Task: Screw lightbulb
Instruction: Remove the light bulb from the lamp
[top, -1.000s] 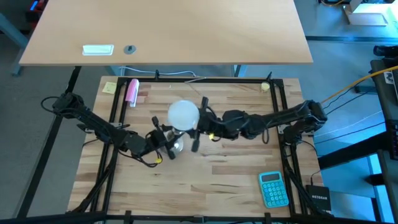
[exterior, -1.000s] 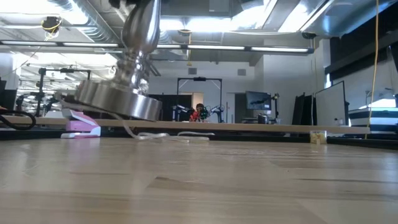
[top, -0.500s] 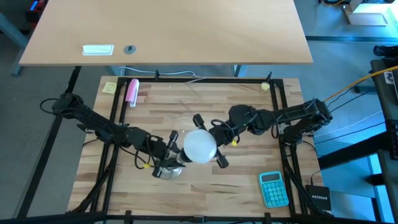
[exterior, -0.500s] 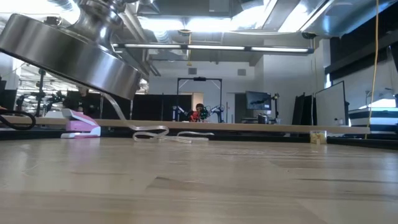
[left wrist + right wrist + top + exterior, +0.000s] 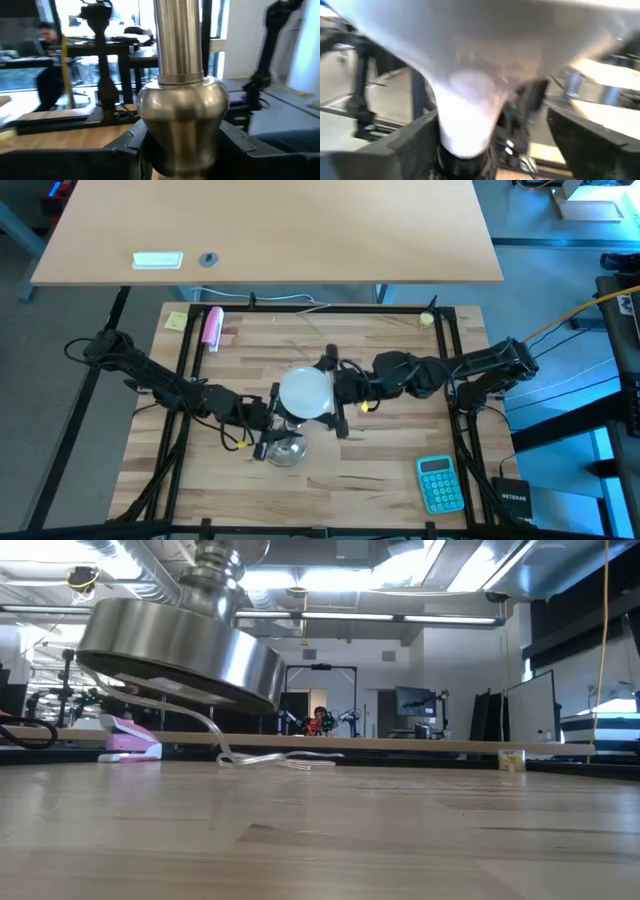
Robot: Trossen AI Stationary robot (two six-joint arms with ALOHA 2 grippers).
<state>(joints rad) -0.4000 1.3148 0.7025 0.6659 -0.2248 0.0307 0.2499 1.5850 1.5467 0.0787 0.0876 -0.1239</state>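
Fingers of the right gripper [image 5: 338,394] look spread around the lightbulb [image 5: 305,393], which sits in the lamp stand [image 5: 284,448]; left gripper [image 5: 265,420] pinches the stem, base off the surface. Probably more turns left.

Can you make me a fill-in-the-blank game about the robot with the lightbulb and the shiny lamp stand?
1. The left gripper is holding the silver ____.
2. The lightbulb is colored ____.
3. In the low view, the lamp stand's base is held ____ the table, not touching it.
4. The blue calculator lies on the table nearest the ____ arm.

Missing words: lamp stand; white; above; right
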